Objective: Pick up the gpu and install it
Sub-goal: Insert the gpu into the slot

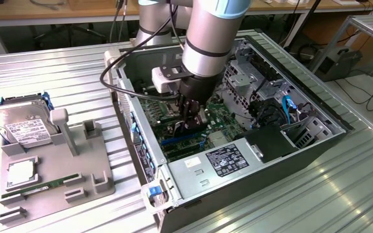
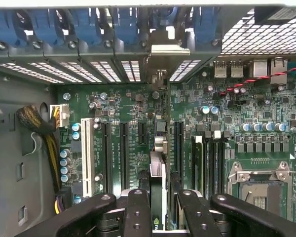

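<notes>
One gripper [image 1: 190, 127] pinches the gpu [image 2: 158, 170] edge-on inside the case [image 1: 316, 145].
Slots [image 2: 123, 153] flank it; hard drive [image 1: 19, 127] sits outside.

One gpu [image 2: 158, 173], one hard drive [image 1: 19, 125], one memory stick [image 1: 41, 187].

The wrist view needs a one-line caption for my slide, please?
Fingers hold the gpu edge-on above the motherboard, its silver bracket at the rear slot openings.
</notes>
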{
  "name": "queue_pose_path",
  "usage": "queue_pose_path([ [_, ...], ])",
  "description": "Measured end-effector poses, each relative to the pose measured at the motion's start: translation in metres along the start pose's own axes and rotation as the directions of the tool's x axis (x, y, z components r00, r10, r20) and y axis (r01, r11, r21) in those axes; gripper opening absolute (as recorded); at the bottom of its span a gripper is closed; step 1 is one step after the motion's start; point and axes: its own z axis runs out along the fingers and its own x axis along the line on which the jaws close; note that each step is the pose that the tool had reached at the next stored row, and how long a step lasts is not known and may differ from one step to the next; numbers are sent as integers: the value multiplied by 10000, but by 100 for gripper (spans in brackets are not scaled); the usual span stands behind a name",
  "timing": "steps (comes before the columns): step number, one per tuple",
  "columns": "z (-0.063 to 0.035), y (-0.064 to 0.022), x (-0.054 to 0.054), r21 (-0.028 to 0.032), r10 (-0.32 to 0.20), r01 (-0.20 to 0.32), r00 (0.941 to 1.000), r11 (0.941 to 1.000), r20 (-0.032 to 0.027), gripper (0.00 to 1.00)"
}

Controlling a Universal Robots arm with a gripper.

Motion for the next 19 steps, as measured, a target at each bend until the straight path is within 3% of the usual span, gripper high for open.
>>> queue_pose_path([
  [5, 52, 8, -2, -8, -12, 12, 10000, 10000, 31, 26],
  [7, 60, 12, -3, -74, -11, 11, 10000, 10000, 32, 26],
  [10, 65, 15, -2, -115, -11, 11, 10000, 9999, 31, 26],
  [19, 125, 26, -2, -138, -12, 12, 10000, 9999, 28, 26],
])
